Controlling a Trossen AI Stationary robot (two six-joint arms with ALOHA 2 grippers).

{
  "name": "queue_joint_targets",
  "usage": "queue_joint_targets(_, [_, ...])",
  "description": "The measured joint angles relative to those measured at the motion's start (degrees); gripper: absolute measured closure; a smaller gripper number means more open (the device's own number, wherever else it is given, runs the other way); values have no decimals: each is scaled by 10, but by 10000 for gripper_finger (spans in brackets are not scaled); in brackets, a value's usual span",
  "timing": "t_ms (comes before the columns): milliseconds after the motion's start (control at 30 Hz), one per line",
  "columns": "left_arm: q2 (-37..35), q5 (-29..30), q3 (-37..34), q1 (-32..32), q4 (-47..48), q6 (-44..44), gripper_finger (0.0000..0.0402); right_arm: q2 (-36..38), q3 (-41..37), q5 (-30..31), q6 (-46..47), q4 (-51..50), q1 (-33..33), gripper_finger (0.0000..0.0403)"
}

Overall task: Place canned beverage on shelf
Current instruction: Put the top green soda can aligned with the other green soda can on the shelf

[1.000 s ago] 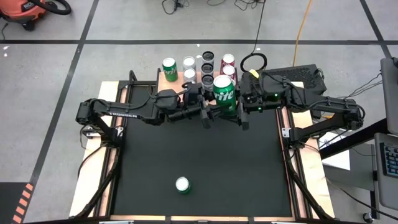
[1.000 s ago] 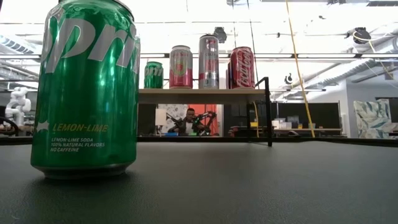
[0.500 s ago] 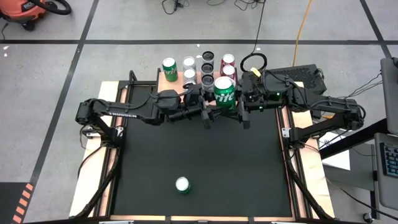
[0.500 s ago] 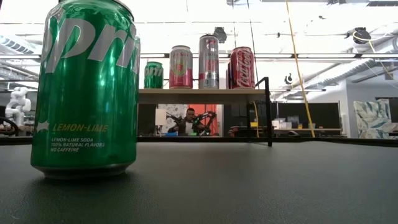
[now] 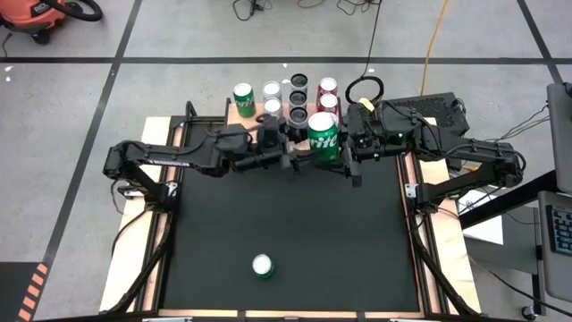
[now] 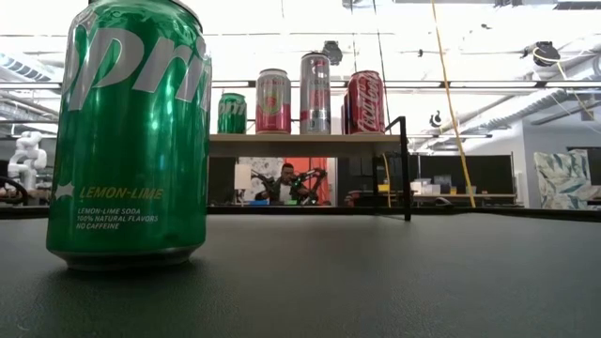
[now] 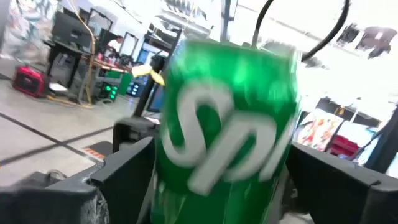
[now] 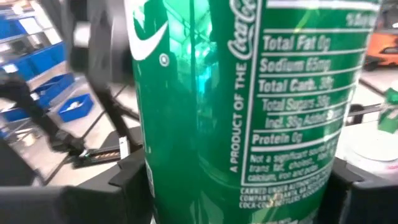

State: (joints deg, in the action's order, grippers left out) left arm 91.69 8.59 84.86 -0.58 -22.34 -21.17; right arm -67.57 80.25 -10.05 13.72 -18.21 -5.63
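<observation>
Above the far edge of the black bench (image 5: 286,224), both arms meet at a green Sprite can (image 5: 323,136), held up off the surface just in front of the shelf (image 5: 234,122). Right claw (image 5: 344,152) grips the can from the right; in the right wrist view its dark fingers (image 8: 130,180) sit on either side of the can body, and the label reads "A PRODUCT OF THE Coca-Cola", w/ nutrition lines "Total Fat 0g", "Sodium 65mg", "Total Carb", "Protein 0g". Left claw (image 5: 299,161) is at the can's left side, spread open; in the left wrist view its fingers (image 7: 127,171) stand apart from the can, which shows a blurred white "Spr" logo. On the shelf: a small green can (image 6: 232,113), a pink can (image 6: 273,100), a tall silver can (image 6: 315,93) and a red Coca-Cola can (image 6: 365,101), all upright. Near the bench's front edge stands a second Sprite can (image 6: 131,131), reading "LEMON-LIME", "LEMON-LIME SODA 100% NATURAL FLAVORS NO CAFFEINE".
</observation>
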Motion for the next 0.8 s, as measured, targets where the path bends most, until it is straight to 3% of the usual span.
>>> queue_joint_targets(200, [-58, -34, 0, 22, 99, -40, 40, 0, 0, -27, 2, -1, 0, 129])
queue_joint_targets(400, [-109, -145, 1, 64, 116, -57, 41, -10, 0, -68, -9, 15, 1, 129])
queue_joint_targets(567, [-123, -230, 23, 109, 164, -85, 41, -40, 0, -112, 6, 89, 1, 129])
queue_joint_targets(667, [-123, -255, 55, 121, 223, -34, 41, -64, 0, -113, 8, 125, 1, 129])
queue_joint_targets(800, [-125, -243, 68, 122, 232, 131, 41, -91, 0, -111, 5, 143, 1, 129])
